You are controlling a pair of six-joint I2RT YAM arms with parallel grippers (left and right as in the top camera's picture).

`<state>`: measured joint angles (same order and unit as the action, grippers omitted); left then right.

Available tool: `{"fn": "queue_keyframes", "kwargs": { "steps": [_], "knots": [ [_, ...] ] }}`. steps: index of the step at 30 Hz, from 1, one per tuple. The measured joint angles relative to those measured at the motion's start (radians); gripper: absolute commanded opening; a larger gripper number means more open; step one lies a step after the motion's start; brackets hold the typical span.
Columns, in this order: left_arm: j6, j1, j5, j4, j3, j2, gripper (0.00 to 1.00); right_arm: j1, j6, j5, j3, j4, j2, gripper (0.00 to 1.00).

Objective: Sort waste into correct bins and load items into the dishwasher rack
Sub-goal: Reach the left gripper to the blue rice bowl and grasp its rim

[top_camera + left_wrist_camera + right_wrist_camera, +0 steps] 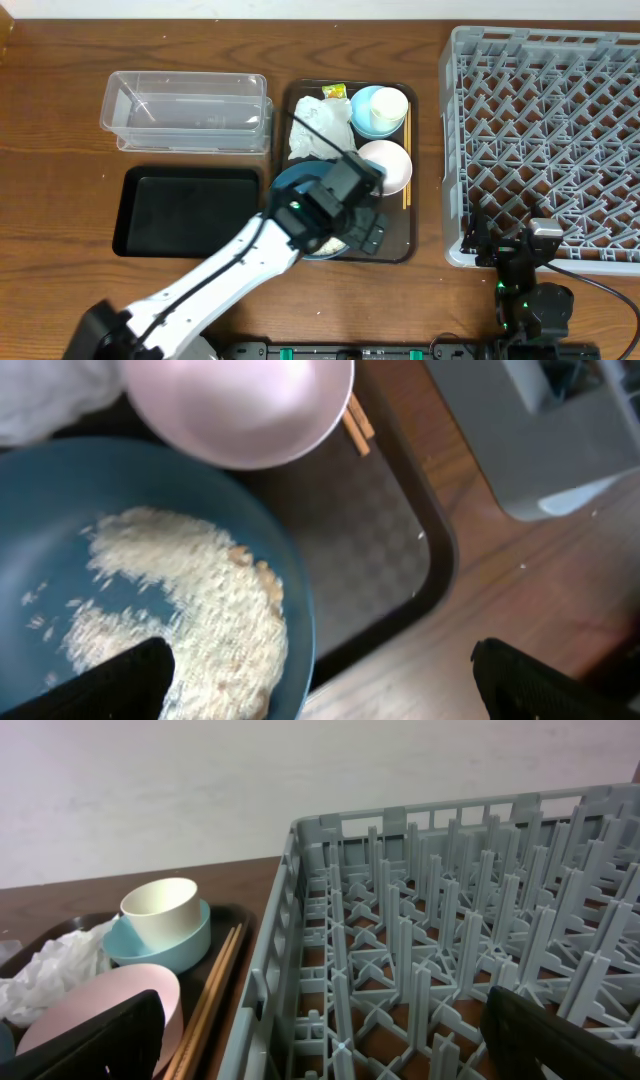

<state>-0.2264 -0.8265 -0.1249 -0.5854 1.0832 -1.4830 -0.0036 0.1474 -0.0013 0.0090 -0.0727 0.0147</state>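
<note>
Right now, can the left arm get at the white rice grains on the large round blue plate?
Probably yes: the left claw hangs open over the large blue plate, and the white rice grains lie uncovered below it.

A dark brown tray lies flat near the middle of the table, long side running away from the front edge. It has rounded corners and a low raised rim. The left wrist view shows a fine checkered texture on its floor. The table is reddish-brown wood with visible grain. Behind its far edge stands a pale, plain wall.
</note>
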Motion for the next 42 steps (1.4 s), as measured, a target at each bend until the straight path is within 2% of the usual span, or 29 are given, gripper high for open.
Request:
{"fn": "queue_keyframes", "kwargs": {
  "steps": [6,11,15,19,23,27,31,35,38,42],
  "knots": [
    [-0.067,-0.063,0.145,0.007,0.001,-0.138,0.98,0.000,0.000,0.000,0.000,0.000,0.000,0.99],
    [-0.116,-0.071,0.197,-0.016,0.027,-0.222,0.98,0.000,0.000,0.000,0.000,0.000,0.000,0.99],
    [-0.116,-0.076,0.214,-0.018,0.030,-0.251,0.99,0.000,0.000,0.000,0.000,0.000,0.000,0.99],
    [-0.111,-0.105,0.233,-0.016,0.030,-0.276,0.95,0.000,0.000,0.000,0.000,0.000,0.000,0.99],
    [-0.111,-0.151,0.283,-0.013,0.030,-0.301,0.95,0.000,0.000,0.000,0.000,0.000,0.000,0.99],
    [-0.123,-0.170,0.341,-0.012,0.030,-0.327,0.82,0.000,0.000,0.000,0.000,0.000,0.000,0.99],
    [-0.134,-0.170,0.369,-0.012,0.031,-0.331,0.80,0.000,0.000,0.000,0.000,0.000,0.000,0.99],
    [-0.143,-0.170,0.380,-0.010,0.031,-0.331,0.66,0.000,0.000,0.000,0.000,0.000,0.000,0.99],
    [-0.141,-0.170,0.387,-0.008,0.031,-0.331,0.63,0.000,0.000,0.000,0.000,0.000,0.000,0.99],
    [-0.145,-0.170,0.391,-0.005,0.031,-0.331,0.50,0.000,0.000,0.000,0.000,0.000,0.000,0.99]
  ]
}}
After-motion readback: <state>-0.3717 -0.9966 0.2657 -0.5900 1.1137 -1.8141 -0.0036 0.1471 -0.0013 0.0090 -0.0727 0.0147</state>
